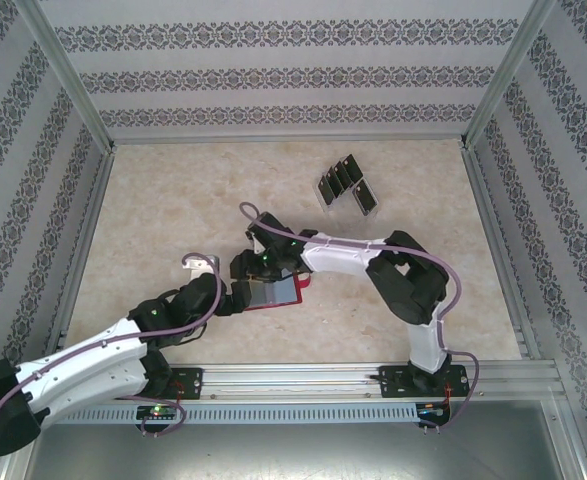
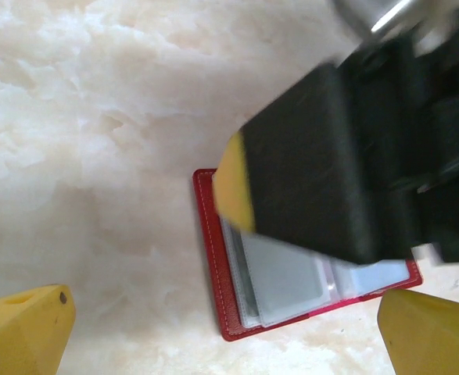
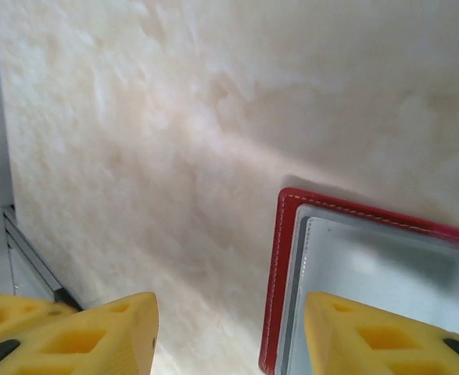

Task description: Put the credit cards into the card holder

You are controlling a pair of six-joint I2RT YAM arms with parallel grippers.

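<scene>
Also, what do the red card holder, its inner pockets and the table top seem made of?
The card holder looks like matte red leather or imitation leather, with pale stitching along its edge. Its inner pockets seem clear, glossy plastic film, since light reflects on them. The table top looks like cream marble or a marble-print laminate; its cloudy veining cannot settle which.

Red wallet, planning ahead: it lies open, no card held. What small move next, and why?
Probably raise the right gripper off the red wallet and start toward the black cards farther back: its jaws stand apart with nothing between them, and the wallet lies open.
</scene>
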